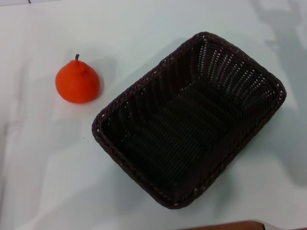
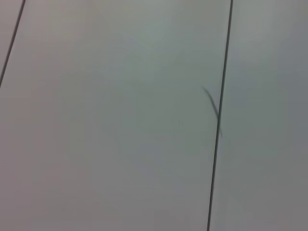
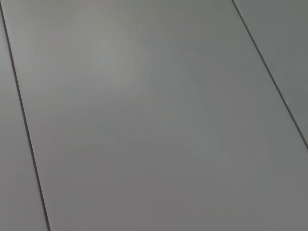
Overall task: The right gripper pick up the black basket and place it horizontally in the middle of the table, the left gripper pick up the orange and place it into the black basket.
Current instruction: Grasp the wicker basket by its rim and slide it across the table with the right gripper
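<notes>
In the head view the black basket (image 1: 192, 120) lies empty on the white table (image 1: 43, 172), right of centre and turned at a slant, its long side running from near left to far right. The orange (image 1: 77, 83) stands upright on the table to the basket's left, a short gap from its rim, stem pointing up. Neither gripper nor either arm shows in the head view. Both wrist views show only plain grey panels with thin dark seams, none of the task's things and no fingers.
A brown edge (image 1: 225, 225) shows at the bottom of the head view, near the basket's near corner. Soft shadows fall across the table's far right (image 1: 288, 38).
</notes>
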Robot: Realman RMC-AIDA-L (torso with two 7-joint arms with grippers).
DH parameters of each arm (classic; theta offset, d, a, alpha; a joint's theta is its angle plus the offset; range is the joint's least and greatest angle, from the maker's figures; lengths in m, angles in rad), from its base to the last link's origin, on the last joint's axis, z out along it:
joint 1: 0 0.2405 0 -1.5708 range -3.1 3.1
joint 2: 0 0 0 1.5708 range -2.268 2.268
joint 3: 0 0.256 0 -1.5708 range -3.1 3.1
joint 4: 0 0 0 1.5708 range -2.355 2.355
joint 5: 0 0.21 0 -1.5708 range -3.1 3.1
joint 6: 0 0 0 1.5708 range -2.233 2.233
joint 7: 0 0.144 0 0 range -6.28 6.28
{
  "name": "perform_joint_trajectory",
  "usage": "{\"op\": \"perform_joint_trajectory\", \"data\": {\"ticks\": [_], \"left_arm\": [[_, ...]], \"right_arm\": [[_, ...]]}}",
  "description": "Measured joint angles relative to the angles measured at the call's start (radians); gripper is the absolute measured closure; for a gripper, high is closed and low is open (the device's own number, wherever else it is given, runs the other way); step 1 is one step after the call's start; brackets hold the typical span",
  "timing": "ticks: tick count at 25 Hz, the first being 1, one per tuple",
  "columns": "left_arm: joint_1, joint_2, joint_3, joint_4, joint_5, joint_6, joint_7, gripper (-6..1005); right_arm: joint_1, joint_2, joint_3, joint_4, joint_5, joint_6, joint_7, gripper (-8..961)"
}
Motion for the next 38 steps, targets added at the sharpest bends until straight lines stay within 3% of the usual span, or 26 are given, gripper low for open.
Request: {"op": "perform_joint_trajectory", "data": {"ticks": [11,15,18,24,30,33,38], "left_arm": [[0.000,0.000,-0.001,0.003,0.001,0.000,0.002,85],[0.000,0.000,-0.002,0.001,0.000,-0.001,0.000,86],[0.000,0.001,-0.002,-0.001,-0.001,-0.001,0.000,86],[-0.005,0.003,-0.002,-0.004,-0.001,-0.002,-0.001,87],[-0.012,0.004,-0.003,-0.005,-0.002,0.006,0.002,87],[-0.012,0.005,-0.003,-0.006,-0.002,0.006,0.004,87],[-0.009,0.005,-0.003,-0.006,-0.002,0.007,0.004,88]], "right_arm": [[0.000,0.000,-0.004,0.000,-0.003,-0.003,0.000,8],[-0.002,-0.010,-0.063,-0.056,-0.054,-0.004,0.080,8],[-0.001,-0.013,-0.157,-0.203,-0.143,-0.027,0.263,7],[0.004,-0.016,-0.417,-0.689,-0.442,-0.057,0.926,7],[0.038,-0.066,-0.581,-1.084,-0.743,0.127,1.506,7],[0.099,-0.081,-0.605,-1.215,-0.921,0.237,1.701,8],[0.188,-0.073,-0.683,-1.264,-1.165,0.312,1.798,8]]}}
